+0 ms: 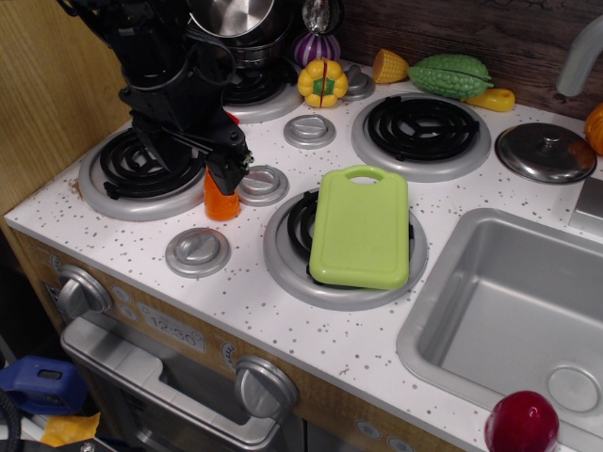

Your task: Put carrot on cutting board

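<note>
The grasping step was judged under way: the claw [215, 171] was lowered over the upright carrot [221, 201] near the worktop's [283, 330] left edge; it had not yet closed. Closing on the carrot was next required.

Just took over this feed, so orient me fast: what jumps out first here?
The black gripper sits low over the small bright-orange toy carrot, standing upright between the left burner and a stove knob. To its right, the flat lime-green plastic cutting board lies across the front burner, nothing on it.
</note>
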### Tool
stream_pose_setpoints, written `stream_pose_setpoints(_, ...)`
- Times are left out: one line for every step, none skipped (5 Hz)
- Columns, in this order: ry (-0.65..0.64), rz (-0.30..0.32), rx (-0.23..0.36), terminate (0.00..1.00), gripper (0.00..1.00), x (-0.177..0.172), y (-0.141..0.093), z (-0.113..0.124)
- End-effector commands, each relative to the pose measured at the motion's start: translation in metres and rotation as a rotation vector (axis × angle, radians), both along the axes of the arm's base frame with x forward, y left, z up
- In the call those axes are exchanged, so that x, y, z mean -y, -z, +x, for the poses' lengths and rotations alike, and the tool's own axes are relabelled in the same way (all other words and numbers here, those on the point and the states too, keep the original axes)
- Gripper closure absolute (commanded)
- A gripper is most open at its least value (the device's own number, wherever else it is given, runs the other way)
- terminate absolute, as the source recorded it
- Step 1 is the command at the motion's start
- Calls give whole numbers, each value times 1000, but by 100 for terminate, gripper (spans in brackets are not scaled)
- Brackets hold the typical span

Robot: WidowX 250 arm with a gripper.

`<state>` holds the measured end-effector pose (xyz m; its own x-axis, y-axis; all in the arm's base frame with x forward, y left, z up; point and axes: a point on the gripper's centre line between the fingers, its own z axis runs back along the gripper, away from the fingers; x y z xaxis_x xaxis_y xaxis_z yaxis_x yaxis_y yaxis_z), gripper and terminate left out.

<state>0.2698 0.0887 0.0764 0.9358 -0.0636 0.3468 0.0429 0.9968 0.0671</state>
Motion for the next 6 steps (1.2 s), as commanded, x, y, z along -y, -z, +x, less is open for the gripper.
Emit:
stream_pose_setpoints(55, 33, 82, 0, 0, -23, -2, 13)
stream_pose_setpoints(60, 41, 106, 0, 0, -26, 5, 19)
stream_pose_setpoints(85, 47, 141, 0, 0, -29, 13, 23)
stream_pose_setpoints(88, 38, 166, 0, 0, -24, 20, 23)
stream_pose_setpoints(93, 49, 180, 0, 0, -27, 25, 25)
stream_pose_setpoints(93, 40, 201, 0, 0, -31, 28, 28)
